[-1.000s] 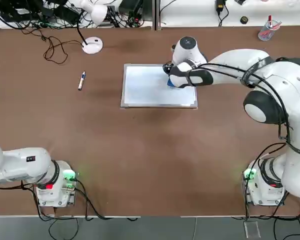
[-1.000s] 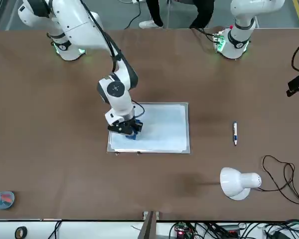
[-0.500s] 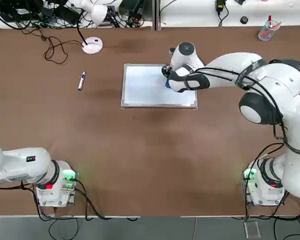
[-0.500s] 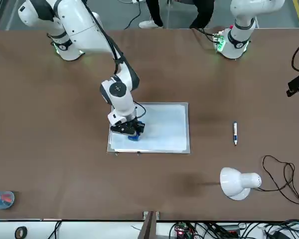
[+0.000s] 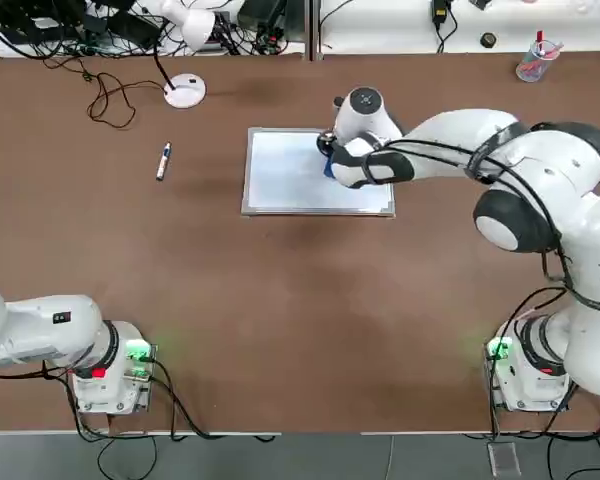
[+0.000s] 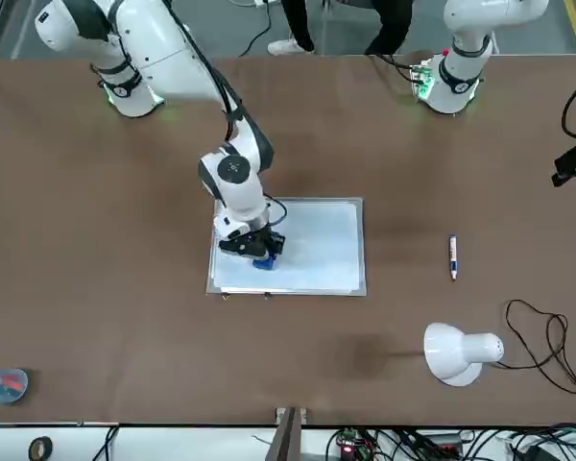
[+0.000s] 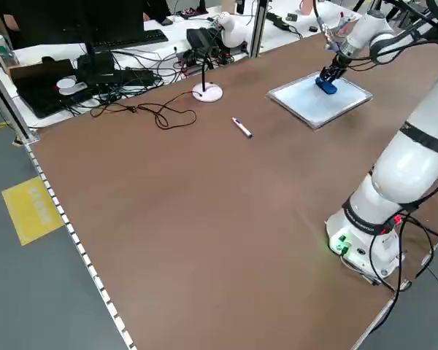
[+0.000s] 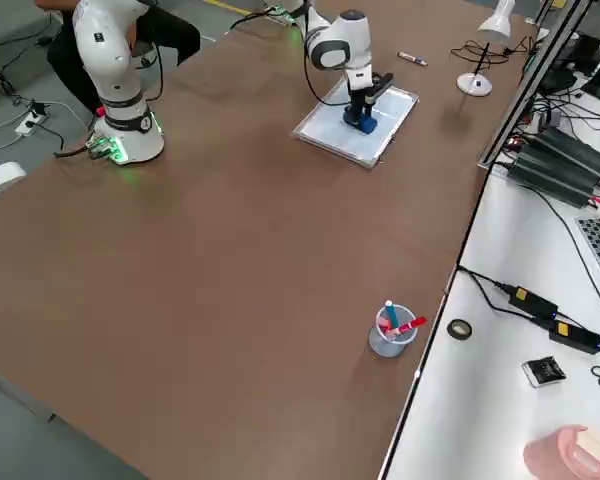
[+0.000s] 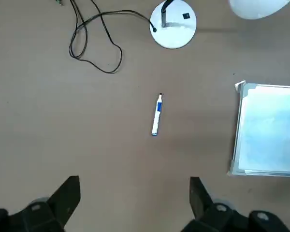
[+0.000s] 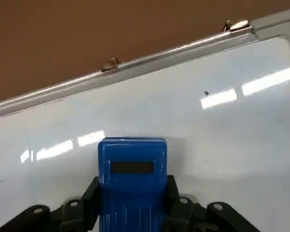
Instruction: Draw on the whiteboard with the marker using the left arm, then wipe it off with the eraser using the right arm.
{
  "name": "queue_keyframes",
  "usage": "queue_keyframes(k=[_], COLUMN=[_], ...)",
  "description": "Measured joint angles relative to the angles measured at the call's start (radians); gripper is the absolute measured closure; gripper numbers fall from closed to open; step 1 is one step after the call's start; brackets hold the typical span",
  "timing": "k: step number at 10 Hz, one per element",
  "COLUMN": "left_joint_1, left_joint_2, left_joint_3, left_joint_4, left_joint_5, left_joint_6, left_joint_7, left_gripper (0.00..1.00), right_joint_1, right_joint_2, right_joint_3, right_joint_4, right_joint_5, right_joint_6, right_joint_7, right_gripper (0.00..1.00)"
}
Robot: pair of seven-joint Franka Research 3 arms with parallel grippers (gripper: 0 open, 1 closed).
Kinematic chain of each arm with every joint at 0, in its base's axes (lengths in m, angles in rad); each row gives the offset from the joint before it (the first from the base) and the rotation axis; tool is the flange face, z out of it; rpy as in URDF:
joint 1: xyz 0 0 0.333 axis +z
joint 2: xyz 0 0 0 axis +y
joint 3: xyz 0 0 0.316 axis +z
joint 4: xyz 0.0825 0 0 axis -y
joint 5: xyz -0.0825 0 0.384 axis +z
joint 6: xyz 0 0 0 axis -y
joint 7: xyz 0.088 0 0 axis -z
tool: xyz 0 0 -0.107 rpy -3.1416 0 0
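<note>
The whiteboard (image 5: 280, 178) (image 6: 322, 245) lies flat at the table's far middle. My right gripper (image 5: 332, 160) (image 6: 259, 252) reaches over the board's right half, shut on the blue eraser (image 5: 328, 167) (image 6: 264, 260) (image 10: 132, 166). The eraser presses flat on the white surface (image 10: 222, 135). The marker (image 5: 163, 160) (image 6: 452, 256) (image 9: 156, 114) lies on the table left of the board, free of any gripper. My left gripper (image 9: 134, 193) hangs open high above the table, the marker and the board's left edge (image 9: 238, 130) beyond it. The left arm (image 5: 40, 330) is parked by its base.
A white desk lamp (image 5: 185, 90) (image 6: 461, 353) and a looped black cable (image 5: 105, 95) sit at the far left. A clear cup with red items (image 5: 533, 60) (image 8: 392, 332) stands at the far right corner. A person's legs (image 6: 384, 24) show behind the robot.
My right gripper has slid the eraser leftward across the whiteboard, toward its middle. The left arm and the marker have not moved.
</note>
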Motion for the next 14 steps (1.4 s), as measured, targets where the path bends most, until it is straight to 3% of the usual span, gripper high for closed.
queue_keyframes(k=[7, 14], left_joint_1=[-0.002, -0.002], left_joint_2=[0.000, 0.001], left_joint_3=[-0.001, -0.002], left_joint_4=[0.001, 0.001], left_joint_5=[0.000, 0.000], left_joint_6=[0.002, 0.003], left_joint_7=[0.000, 0.000], left_gripper=[0.00, 0.00], right_joint_1=[0.094, 0.128], right_joint_2=[0.081, 0.096], right_joint_3=[-0.012, -0.026], right_joint_4=[0.120, 0.147], right_joint_5=[-0.003, -0.003], right_joint_6=[0.006, 0.004], right_joint_7=[0.153, 0.193], right_gripper=[0.44, 0.44])
